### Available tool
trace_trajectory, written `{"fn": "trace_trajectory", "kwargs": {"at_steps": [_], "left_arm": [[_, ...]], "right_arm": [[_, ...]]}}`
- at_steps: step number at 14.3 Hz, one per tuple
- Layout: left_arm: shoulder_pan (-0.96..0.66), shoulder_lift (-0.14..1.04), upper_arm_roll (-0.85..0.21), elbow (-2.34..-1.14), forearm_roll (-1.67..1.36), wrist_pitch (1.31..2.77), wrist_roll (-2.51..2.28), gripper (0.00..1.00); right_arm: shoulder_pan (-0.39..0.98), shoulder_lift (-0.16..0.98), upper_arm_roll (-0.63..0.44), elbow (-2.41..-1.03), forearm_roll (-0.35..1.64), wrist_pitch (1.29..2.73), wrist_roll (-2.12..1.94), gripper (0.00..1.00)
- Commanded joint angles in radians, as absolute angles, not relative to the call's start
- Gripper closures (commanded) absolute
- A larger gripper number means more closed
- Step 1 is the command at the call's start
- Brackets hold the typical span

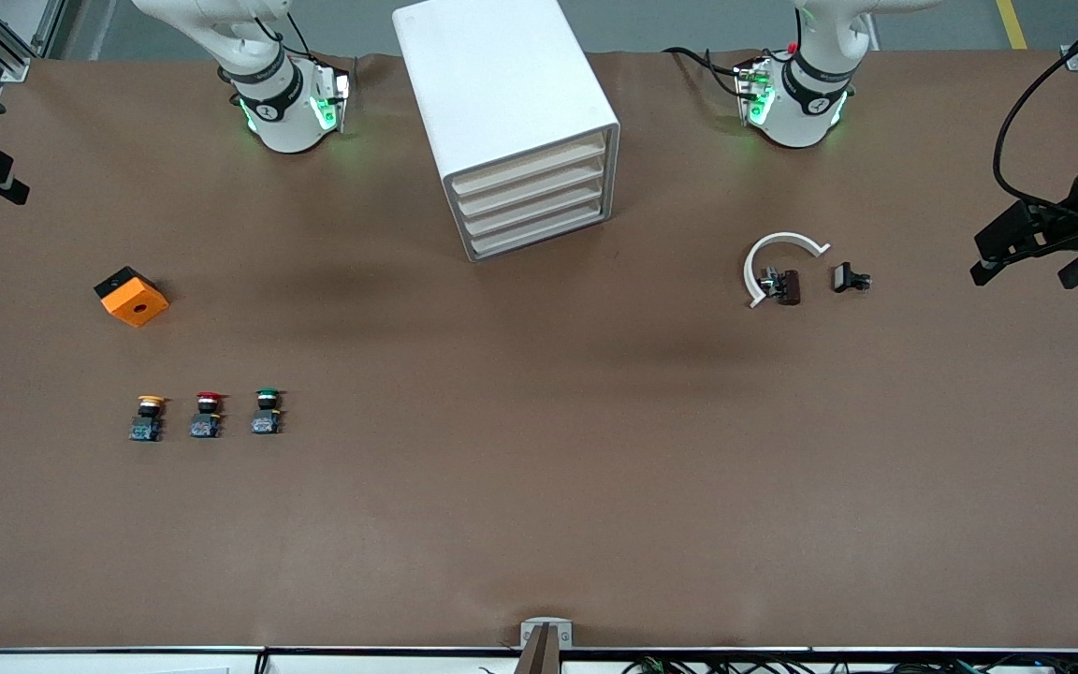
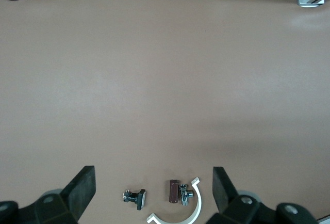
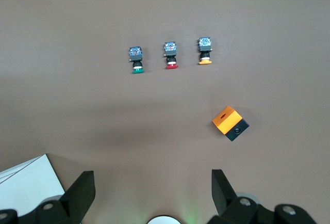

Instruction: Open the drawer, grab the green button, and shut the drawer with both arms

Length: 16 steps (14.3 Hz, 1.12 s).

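Poised above the brown table: left gripper (image 2: 153,193) and right gripper (image 3: 152,195), jaws apart and empty, both up near the bases. Shut tight, all 4 drawers of the white cabinet (image 1: 502,94), fronts angled toward the left arm's end. Best first move (a judgement): square up to 1 drawer (image 1: 532,192) and pull straight along its slide. Lying flat well nearer the camera, the green button (image 1: 266,410), long axis cap-to-base, cap toward the bases, beside the red button (image 1: 207,415).

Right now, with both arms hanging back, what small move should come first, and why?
Probably bring the left gripper, open over the white ring, toward the cabinet: all four drawers look shut. The right gripper, also open, waits; the green button sits out on the table.
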<state>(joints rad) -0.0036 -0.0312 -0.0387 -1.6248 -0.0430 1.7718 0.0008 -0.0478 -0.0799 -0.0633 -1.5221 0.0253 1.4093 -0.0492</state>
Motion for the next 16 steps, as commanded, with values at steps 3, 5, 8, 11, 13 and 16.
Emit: {"fn": "trace_trajectory", "kwargs": {"at_steps": [3, 5, 8, 11, 13, 16], "left_arm": [[0.006, -0.02, -0.051, -1.598, -0.04, 1.717, 0.002, 0.0], [0.005, -0.021, -0.051, -1.598, -0.04, 1.717, 0.002, 0.0], [0.003, -0.021, -0.051, -1.598, -0.037, 1.717, 0.008, 0.0], [0.005, -0.021, -0.051, -1.6, -0.037, 1.715, 0.011, 0.0], [0.003, -0.02, -0.051, -1.598, -0.022, 1.715, 0.012, 0.0], [-0.002, -0.02, -0.051, -1.6, -0.002, 1.713, 0.012, 0.0]], "right_arm": [[-0.067, -0.169, -0.051, -1.626, 0.035, 1.439, -0.049, 0.0], [-0.066, -0.172, -0.052, -1.631, 0.035, 1.439, -0.049, 0.0], [-0.057, -0.172, -0.054, -1.629, 0.034, 1.437, -0.052, 0.0], [-0.055, -0.172, -0.057, -1.628, 0.031, 1.433, -0.06, 0.0], [-0.052, -0.173, -0.057, -1.625, 0.026, 1.433, -0.063, 0.0], [-0.049, -0.172, -0.057, -1.621, 0.021, 1.431, -0.118, 0.0]]}}
